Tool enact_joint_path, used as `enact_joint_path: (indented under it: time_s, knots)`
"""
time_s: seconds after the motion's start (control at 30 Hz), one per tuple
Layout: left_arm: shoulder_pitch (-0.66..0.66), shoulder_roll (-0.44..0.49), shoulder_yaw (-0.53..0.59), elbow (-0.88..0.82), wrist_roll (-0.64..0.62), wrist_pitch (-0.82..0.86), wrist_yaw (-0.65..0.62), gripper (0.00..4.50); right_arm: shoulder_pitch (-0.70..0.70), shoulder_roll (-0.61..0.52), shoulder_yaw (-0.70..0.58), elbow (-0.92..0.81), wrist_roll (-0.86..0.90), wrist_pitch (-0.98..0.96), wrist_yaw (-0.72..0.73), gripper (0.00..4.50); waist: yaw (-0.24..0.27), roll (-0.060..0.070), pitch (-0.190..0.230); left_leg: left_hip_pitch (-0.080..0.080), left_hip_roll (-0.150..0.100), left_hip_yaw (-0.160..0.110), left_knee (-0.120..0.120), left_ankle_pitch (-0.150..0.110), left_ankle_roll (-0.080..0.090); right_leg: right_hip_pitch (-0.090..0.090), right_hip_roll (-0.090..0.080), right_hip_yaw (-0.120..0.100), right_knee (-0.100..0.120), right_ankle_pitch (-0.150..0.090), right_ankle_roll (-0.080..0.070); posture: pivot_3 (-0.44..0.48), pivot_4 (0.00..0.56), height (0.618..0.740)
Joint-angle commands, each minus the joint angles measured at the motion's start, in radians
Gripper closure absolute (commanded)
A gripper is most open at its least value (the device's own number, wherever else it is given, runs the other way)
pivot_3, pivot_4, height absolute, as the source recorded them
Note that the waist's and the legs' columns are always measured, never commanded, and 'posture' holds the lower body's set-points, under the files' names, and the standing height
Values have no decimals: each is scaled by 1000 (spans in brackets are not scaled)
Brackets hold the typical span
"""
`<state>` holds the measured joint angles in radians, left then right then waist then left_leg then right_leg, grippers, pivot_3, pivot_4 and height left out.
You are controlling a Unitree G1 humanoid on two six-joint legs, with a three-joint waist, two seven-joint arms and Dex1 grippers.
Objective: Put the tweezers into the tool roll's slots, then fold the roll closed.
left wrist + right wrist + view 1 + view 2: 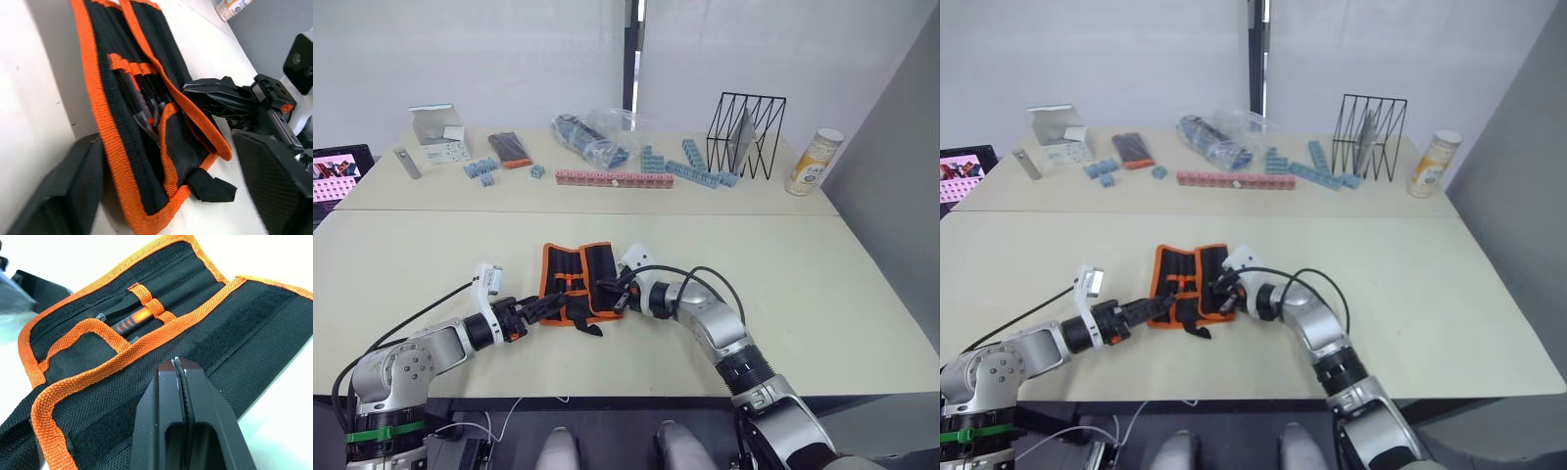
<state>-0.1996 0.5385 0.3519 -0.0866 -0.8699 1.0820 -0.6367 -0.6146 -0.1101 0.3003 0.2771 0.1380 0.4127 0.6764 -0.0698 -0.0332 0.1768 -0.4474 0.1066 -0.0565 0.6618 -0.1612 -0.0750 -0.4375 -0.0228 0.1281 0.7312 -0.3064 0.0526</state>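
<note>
The tool roll (579, 281) is lying partly open near the table's front edge, tweezers (142, 100) seated in its slots. The left gripper (530, 313), spread, is closing on its left edge; the right gripper (182, 382), pressed together, is pinching the right flap. Folding appears underway; next, the flap needs turning over the centre.

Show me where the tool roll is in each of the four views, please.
Left eye view: tool roll at table centre, between both hands.
Right eye view: same place.
Left wrist view: fills the middle.
Right wrist view: spans the frame.
Shared landmark: its orange edging.
</note>
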Motion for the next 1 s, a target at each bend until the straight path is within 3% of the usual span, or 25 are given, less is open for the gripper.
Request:
enact_joint_path:
  time_s: [0.03,0.27,0.53,0.8,1.0]
  knots:
    - [-9,8,4,2,-16,2,-8,2101,11,0,9,2,-16,16,0,4500,0,0,0,0,0,0,0,0,0,0,0,0,0,0,0,0,150,663]
    - [-1,16,28,9,-18,8,4,4417,11,1,13,4,-22,14,2,4500,-1,0,0,-1,0,0,0,0,0,-1,0,0,0,0,0,0,150,663]
    - [-58,93,27,96,43,-61,-27,4465,17,5,31,-23,-31,19,3,4500,-4,-2,1,-1,0,0,-1,0,0,-2,0,0,0,0,-1,0,150,663]
    - [-152,250,-140,113,139,-153,-258,4465,31,57,57,-40,-51,20,-45,4500,-6,-3,2,-6,0,0,-1,0,0,-7,0,0,-2,0,0,0,150,663]
    - [-262,245,-226,132,174,-162,-320,4465,51,88,52,-35,-68,22,-96,4500,0,-3,1,-11,0,0,-2,0,0,-11,0,-1,-2,1,2,0,150,663]
